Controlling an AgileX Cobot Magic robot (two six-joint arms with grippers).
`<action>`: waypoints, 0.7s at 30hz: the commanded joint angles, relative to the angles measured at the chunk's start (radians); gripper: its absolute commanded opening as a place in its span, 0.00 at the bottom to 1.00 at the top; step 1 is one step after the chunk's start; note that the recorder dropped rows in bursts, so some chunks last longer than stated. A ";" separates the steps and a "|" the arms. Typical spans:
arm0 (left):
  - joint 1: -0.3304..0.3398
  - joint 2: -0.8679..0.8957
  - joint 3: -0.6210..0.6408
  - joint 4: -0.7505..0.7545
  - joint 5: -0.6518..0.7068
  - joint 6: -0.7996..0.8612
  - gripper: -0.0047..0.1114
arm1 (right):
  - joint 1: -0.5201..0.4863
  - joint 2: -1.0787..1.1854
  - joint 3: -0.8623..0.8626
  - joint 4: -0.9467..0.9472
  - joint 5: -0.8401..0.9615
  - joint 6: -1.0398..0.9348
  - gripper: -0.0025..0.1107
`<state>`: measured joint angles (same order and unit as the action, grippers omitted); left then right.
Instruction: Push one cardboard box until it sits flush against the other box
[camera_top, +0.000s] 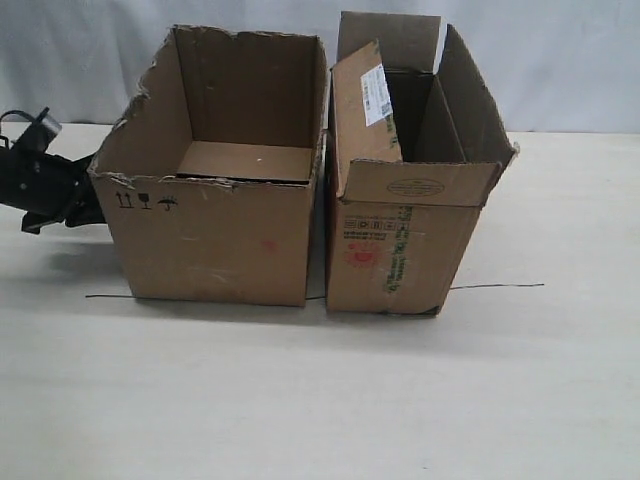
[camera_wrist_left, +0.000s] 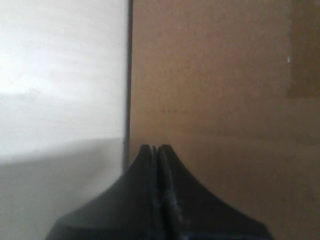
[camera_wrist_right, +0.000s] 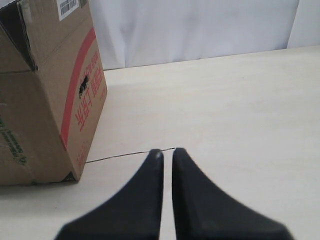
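The wide cardboard box (camera_top: 215, 235) with the torn rim stands left of centre, its black handling symbols facing front. Just to its right stands the other box (camera_top: 385, 255), narrower, with tall flaps and red-green print; a thin gap shows between their lower edges. My left gripper (camera_top: 92, 208) is at the wide box's left wall. In the left wrist view its tips (camera_wrist_left: 155, 148) are shut, pressed together right at the brown wall (camera_wrist_left: 210, 75). My right gripper (camera_wrist_right: 167, 151) is out of the exterior view. It hovers over bare table, shut but for a thin slit, the other box (camera_wrist_right: 45, 100) apart from it.
The pale table (camera_top: 320, 400) spreads wide in front of and to the right of both boxes. A thin dark line (camera_top: 495, 287) runs across it under the boxes. A white backdrop (camera_top: 560, 60) closes the far side.
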<state>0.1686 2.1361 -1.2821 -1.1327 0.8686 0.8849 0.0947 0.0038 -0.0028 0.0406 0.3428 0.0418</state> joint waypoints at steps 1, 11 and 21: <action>-0.024 -0.001 0.000 -0.047 -0.019 0.032 0.04 | 0.002 -0.004 0.003 -0.001 -0.001 -0.004 0.07; -0.056 0.020 -0.044 -0.085 -0.110 0.060 0.04 | 0.002 -0.004 0.003 -0.001 -0.001 -0.004 0.07; -0.056 0.200 -0.305 -0.091 0.000 -0.049 0.04 | 0.002 -0.004 0.003 -0.001 -0.001 -0.004 0.07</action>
<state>0.1180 2.3044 -1.5342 -1.2083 0.8427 0.8705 0.0947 0.0038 -0.0028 0.0406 0.3428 0.0418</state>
